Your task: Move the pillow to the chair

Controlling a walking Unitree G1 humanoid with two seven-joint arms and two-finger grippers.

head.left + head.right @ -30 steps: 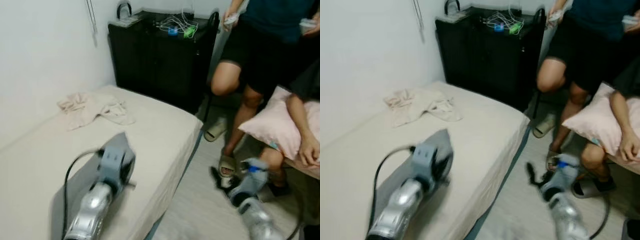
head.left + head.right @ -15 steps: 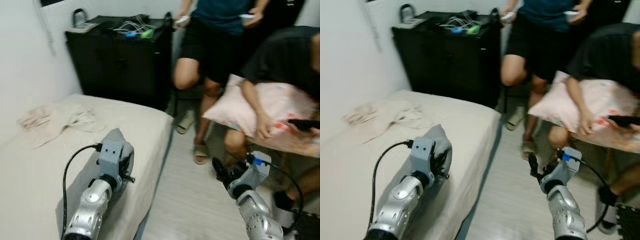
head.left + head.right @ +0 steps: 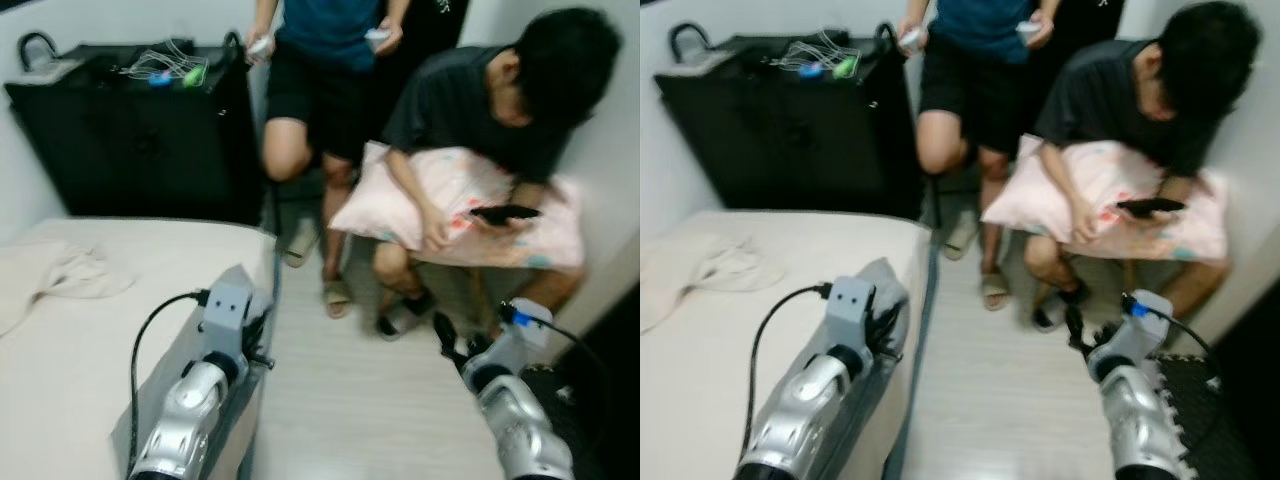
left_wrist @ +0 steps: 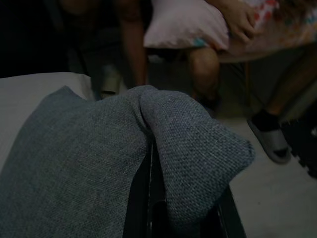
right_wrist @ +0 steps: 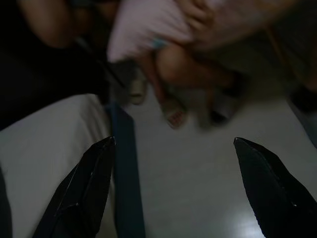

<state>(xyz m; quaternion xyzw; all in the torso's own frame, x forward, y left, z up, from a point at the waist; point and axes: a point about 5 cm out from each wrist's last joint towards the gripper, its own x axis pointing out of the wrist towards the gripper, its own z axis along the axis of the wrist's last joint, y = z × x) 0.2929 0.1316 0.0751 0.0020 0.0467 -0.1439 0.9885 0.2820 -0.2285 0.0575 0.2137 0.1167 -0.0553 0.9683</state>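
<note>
A grey fabric pillow [image 4: 188, 144] is clamped in my left gripper [image 3: 252, 338], which is shut on it above the bed's near corner. In the eye views the grey pillow [image 3: 236, 285] bulges beside the wrist and hangs down over the bed edge. My right gripper [image 5: 173, 148] is open with nothing between its fingers, high over the floor at the right [image 3: 447, 336]. A seated person [image 3: 500, 100] at the right holds a pink patterned pillow [image 3: 450, 200] on their lap. Their seat is hidden beneath them.
A standing person [image 3: 320, 80] is beside a black cabinet [image 3: 130, 140] with cables on top. The bed [image 3: 90, 350] fills the left, with a crumpled cloth [image 3: 50, 275] on it. A strip of pale floor [image 3: 350, 400] runs between the bed and the people. A dark mat [image 3: 1190, 400] lies far right.
The camera has swung to the right: bed and cabinet slid left, and the seated person with the pink pillow came into full view. Both grippers keep their state.
</note>
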